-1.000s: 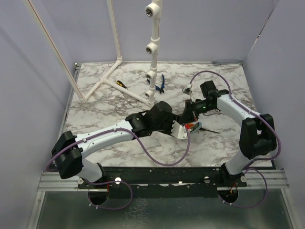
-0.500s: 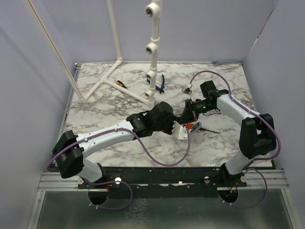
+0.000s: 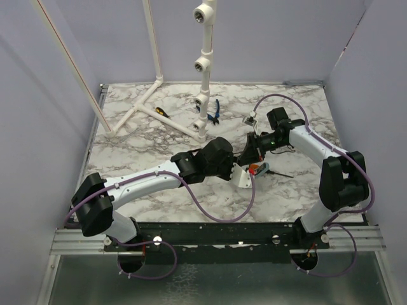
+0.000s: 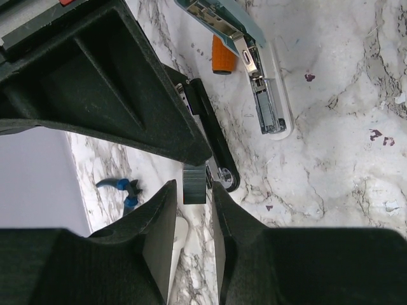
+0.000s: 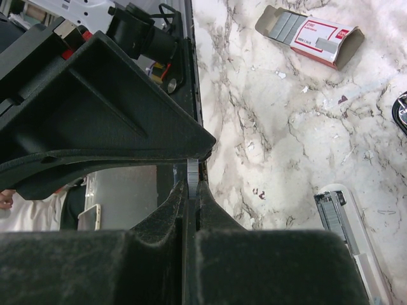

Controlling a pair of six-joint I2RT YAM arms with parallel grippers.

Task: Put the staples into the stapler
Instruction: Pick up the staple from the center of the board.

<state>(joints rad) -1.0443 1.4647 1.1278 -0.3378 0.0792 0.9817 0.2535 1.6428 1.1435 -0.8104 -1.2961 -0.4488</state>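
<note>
The two arms meet a little right of the middle of the marble table [image 3: 146, 146]. The right gripper [image 5: 192, 188] is clenched on a short staple strip [image 4: 194, 184], which its own wrist view shows edge-on as a thin ribbed sliver between the fingertips. The left gripper [image 4: 194, 204] has its fingers parted. They stand close on either side of that strip, with a narrow gap on each side, so they look released.

A slim black bar lies flat on the table right under the two grippers. Neither gripper holds it. Just beside it lies the stapler, a pale teal bar [image 4: 224, 19] with a metal channel and a long white base, next to an orange piece [image 4: 222, 56]. Whether that channel holds anything cannot be told.

The staple box [image 5: 315, 33], white with red print, lies on the table farther left, well apart from the stapler. Its end flap is open and grey strips show inside the mouth. Another short grey piece appears to rest on its top face.
</note>
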